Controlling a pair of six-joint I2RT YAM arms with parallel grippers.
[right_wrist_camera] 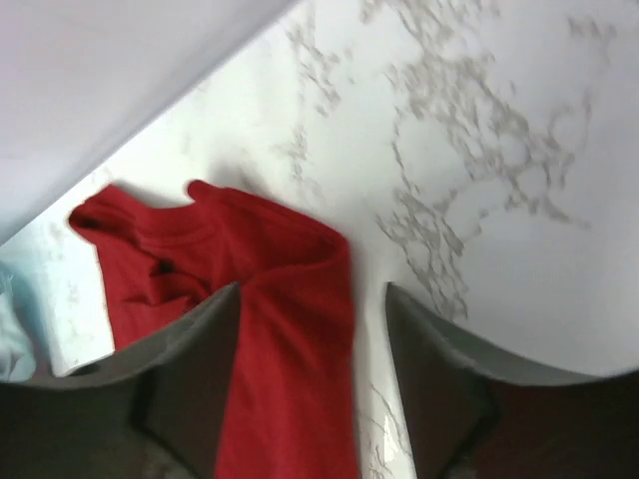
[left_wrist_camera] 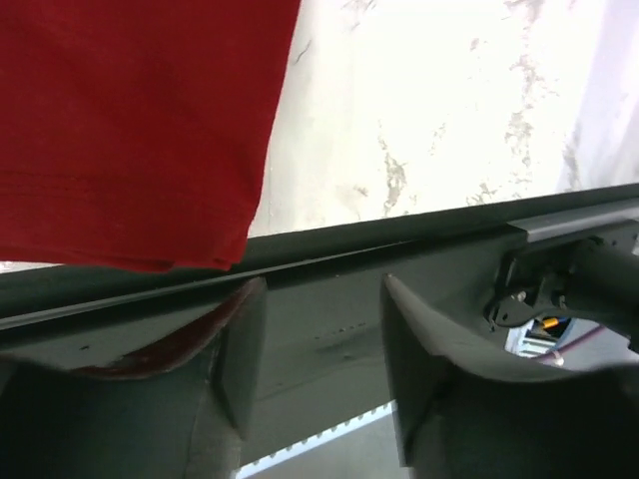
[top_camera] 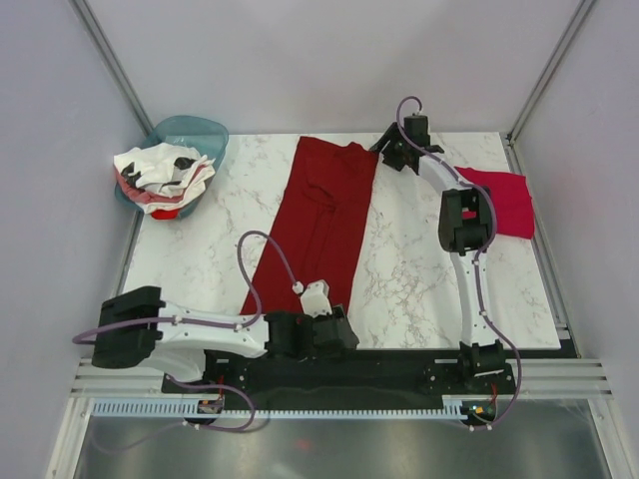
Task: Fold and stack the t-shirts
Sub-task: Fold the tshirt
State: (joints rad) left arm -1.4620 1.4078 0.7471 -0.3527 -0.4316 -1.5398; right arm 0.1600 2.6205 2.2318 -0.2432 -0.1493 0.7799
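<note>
step: dark red shirt (top_camera: 321,222) lies as a long narrow strip down mid table (top_camera: 419,269), sides looking folded in already; lengthwise fold looks next.
shirt pos: collar end at far edge, hem at near edge, just ahead of the arm bases.
left pincer (top_camera: 337,329): at hem end, near edge; jaws spread, nothing between them in wrist view; hem sits just beyond the tips, not pinched.
right pincer (top_camera: 399,150): at far end by collar/shoulder corner; jaws spread, cloth shows between them in wrist view but below, not pinched.
other shirts: pink-red one (top_camera: 504,198) folded flat at right of table, well apart; white ones (top_camera: 160,175) heaped in teal basin (top_camera: 195,133) at far left.
next move calls for: prob. one pincer at each end to pinch a corner, then bring one end over the other w/o dragging the strip skew; afterwards carry to pink-red one for stack.
risk: thin folded layers, so may catch top layer only.
</note>
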